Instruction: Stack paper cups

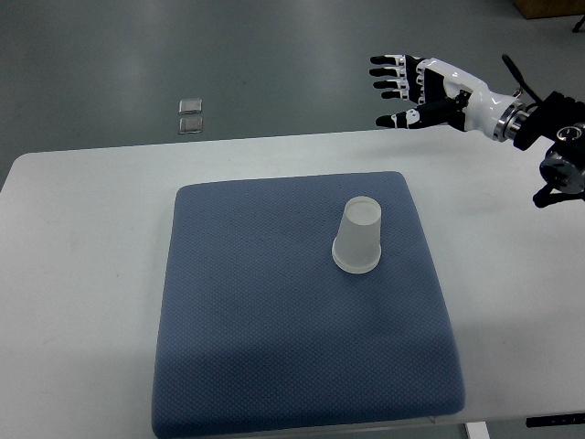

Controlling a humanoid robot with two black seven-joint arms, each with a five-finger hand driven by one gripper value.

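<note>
A translucent white cup (357, 236) stands upside down on the blue mat (274, 347), right of the mat's middle; whether it is one cup or a stack I cannot tell. My right hand (393, 90) hovers beyond the table's far edge, up and to the right of the cup, well apart from it. Its fingers are spread and it holds nothing. The right arm comes in from the right edge. The left arm does not show.
The mat lies on a white table (82, 274). Beyond the table's far edge is grey floor with two small clear square objects (190, 115) on it. A brown box corner (548, 7) shows at the top right.
</note>
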